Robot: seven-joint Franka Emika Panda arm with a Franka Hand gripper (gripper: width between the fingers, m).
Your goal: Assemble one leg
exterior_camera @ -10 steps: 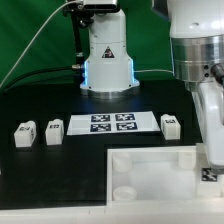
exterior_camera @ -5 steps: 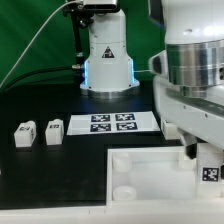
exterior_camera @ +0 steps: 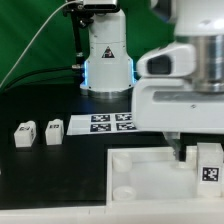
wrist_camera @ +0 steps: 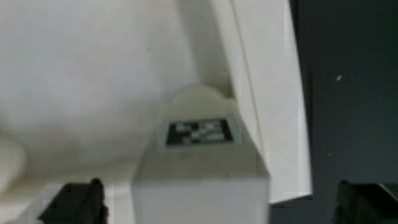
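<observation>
A leg (exterior_camera: 208, 165), a small white block with a black-and-white tag, stands at the right end of the big white panel (exterior_camera: 140, 170) in the exterior view. In the wrist view this leg (wrist_camera: 201, 150) lies against the panel's raised rim (wrist_camera: 258, 80), between my two dark fingertips (wrist_camera: 75, 200), with a gap on each side. My gripper (wrist_camera: 219, 205) is open around it and is not touching it. Two more legs (exterior_camera: 24, 133) (exterior_camera: 54, 131) stand on the black table at the exterior view's left.
The marker board (exterior_camera: 100, 122) lies behind the panel; my arm (exterior_camera: 185, 90) covers its right end. A white robot base with a blue glow (exterior_camera: 107, 60) stands at the back. A round socket (exterior_camera: 125, 190) shows in the panel's near left corner.
My gripper has made a quarter turn above the panel's right end. It now hides the leg that stood beside the marker board's right end.
</observation>
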